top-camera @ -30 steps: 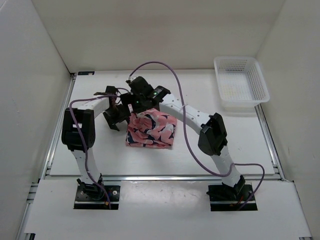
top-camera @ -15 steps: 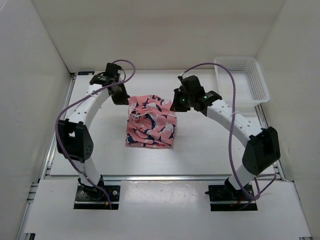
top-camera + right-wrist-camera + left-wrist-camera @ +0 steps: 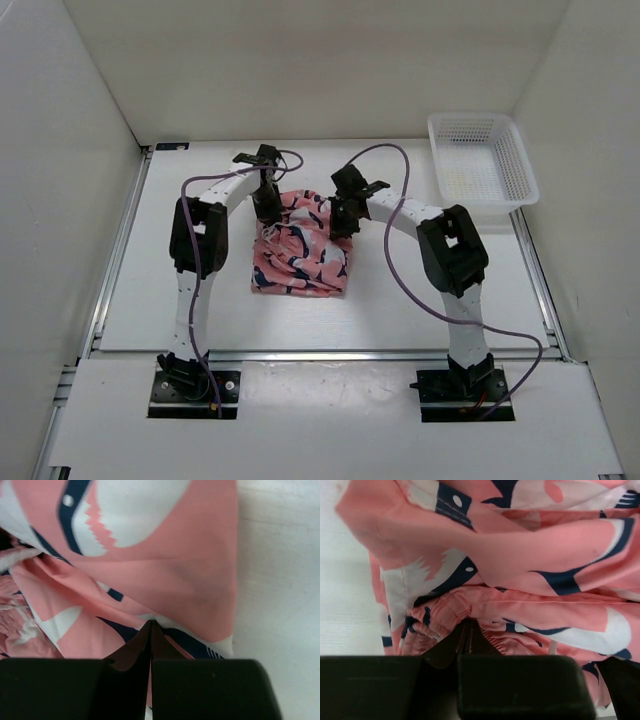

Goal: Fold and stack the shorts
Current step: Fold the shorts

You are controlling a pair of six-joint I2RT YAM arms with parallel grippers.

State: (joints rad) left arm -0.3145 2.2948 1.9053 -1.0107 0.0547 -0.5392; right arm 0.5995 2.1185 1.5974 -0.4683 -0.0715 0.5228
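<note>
On the surface [image 3: 180, 310] the shorts [image 3: 300, 262] lie bunched, with the basket [image 3: 436, 150] well apart to their far right. The left tool [image 3: 267, 207] and right tool [image 3: 339, 219] are clenched on the shorts' far corners. This looks like the moment of letting go; next, open both tools and leave the corners where they lie.

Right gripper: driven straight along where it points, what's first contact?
The shorts. The right gripper is shut on their pink fabric, so more folded cloth comes first, then probably the table underneath. Depth is unclear.

Bright, even light from above; soft shadows lie on the counter [image 3: 400, 310]. Close up, my fingers [image 3: 520, 690] show dark and blurred.
</note>
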